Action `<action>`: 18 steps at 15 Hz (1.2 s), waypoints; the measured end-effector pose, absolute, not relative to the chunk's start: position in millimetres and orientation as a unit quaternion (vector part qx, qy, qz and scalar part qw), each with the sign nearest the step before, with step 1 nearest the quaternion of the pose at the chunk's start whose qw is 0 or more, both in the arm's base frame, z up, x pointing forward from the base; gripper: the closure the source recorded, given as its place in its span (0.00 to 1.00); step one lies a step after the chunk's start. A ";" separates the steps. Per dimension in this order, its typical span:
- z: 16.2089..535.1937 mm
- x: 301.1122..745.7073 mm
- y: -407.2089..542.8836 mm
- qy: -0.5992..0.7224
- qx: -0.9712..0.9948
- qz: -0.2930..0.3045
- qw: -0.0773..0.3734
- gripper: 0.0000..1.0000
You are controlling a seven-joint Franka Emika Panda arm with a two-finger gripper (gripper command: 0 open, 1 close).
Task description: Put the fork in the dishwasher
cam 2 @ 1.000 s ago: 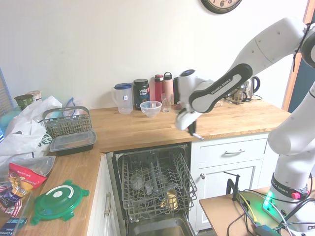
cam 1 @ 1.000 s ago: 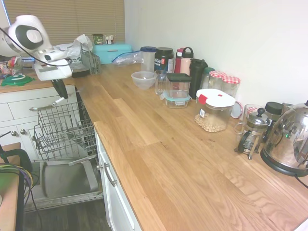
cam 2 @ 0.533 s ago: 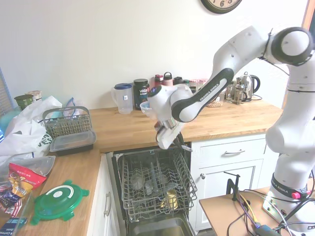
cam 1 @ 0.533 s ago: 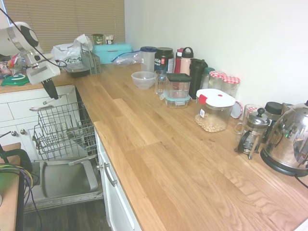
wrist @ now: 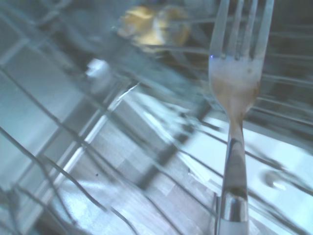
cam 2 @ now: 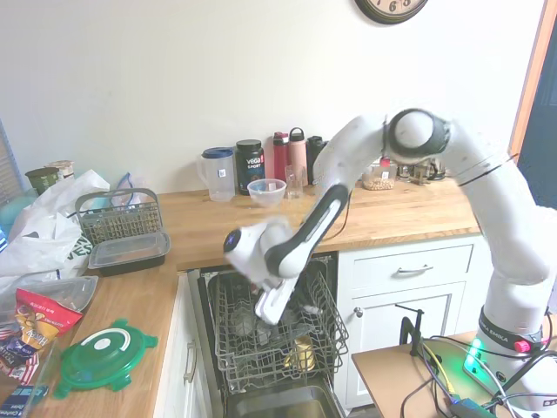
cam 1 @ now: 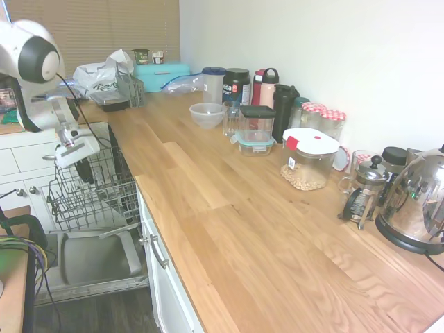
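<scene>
The dishwasher stands open under the counter, its grey wire rack (cam 1: 94, 198) (cam 2: 318, 335) pulled out over the lowered door (cam 1: 90, 260). My gripper (cam 1: 83, 168) (cam 2: 265, 311) hangs low among the upper wires of the rack, blurred by motion in the second exterior view. It is shut on the fork (wrist: 235, 88), which shows only in the wrist view. There its silver tines and neck point out over the rack wires, close above them. The fork's handle is in view there too.
A yellow cup (cam 2: 302, 353) and other dishes sit in the rack. White drawers (cam 2: 409, 270) flank the dishwasher. On the counter are a clear bowl (cam 1: 207, 114), a grey cutlery basket (cam 2: 117, 218), a green lid (cam 2: 104, 357), jars, bottles and a kettle (cam 1: 416, 201).
The arm has swung from the counter's edge across the dishwasher opening and dropped, carrying the fork down into the rack.
</scene>
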State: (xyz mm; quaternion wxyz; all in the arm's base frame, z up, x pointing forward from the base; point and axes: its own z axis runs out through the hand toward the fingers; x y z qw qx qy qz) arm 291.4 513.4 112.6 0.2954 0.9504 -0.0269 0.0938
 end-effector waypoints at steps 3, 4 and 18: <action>78.8 298.9 536.8 -0.034 0.946 0.082 0.313 0.00; 82.4 303.1 544.6 -0.035 0.946 0.077 0.314 0.00; 136.0 336.5 636.0 -0.023 0.965 0.103 0.242 0.00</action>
